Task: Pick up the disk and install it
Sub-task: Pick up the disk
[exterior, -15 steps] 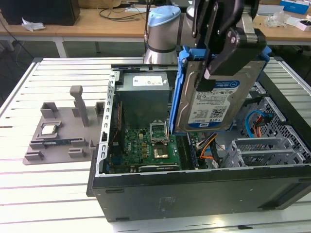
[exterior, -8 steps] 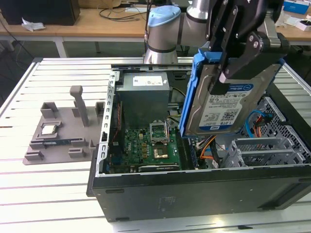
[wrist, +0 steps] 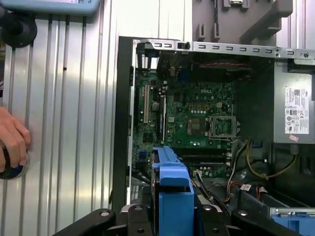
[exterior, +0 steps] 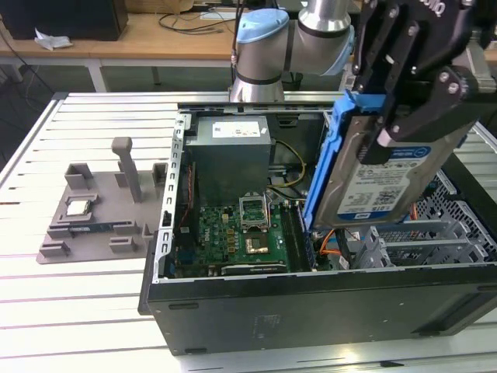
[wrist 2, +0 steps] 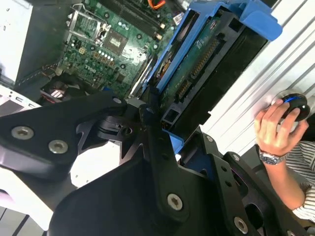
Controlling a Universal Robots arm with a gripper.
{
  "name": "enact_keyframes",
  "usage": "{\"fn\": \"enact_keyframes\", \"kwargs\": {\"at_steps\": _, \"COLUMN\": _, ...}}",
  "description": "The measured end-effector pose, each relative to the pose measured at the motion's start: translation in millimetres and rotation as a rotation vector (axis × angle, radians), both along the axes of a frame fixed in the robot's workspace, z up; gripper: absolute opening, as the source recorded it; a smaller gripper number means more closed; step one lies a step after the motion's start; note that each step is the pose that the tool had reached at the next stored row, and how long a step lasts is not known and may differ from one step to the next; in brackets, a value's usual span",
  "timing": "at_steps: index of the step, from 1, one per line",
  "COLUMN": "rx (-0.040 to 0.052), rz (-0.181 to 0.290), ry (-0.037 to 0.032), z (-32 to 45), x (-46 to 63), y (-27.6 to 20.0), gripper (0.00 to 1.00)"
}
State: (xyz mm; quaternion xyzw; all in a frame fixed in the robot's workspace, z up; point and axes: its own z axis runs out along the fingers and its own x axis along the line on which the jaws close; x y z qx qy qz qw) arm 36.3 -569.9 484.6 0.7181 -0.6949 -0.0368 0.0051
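gripper [exterior: 386, 128] clamped on the disk [exterior: 378, 189], holding it tilted above the open computer case [exterior: 233, 307].

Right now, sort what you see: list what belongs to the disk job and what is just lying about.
Job: the disk, held by the gripper; open computer case below it.
Lying about: grey fixture with small chip; a person's hand.
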Motion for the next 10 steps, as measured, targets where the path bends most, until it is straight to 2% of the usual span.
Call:
{"fn": "enact_keyframes", "kwargs": {"at_steps": 3, "rx": 0.0001, "rz": 0.000, "ry": 0.0006, "z": -0.5, "x": 13.0, "y": -0.4, "gripper": 0.37}}
{"fn": "enact_keyframes", "kwargs": {"at_steps": 10, "rx": 0.0003, "rz": 0.000, "ry": 0.0020, "z": -2.4, "x": 51.4, "y": -0.3, "gripper": 0.37}}
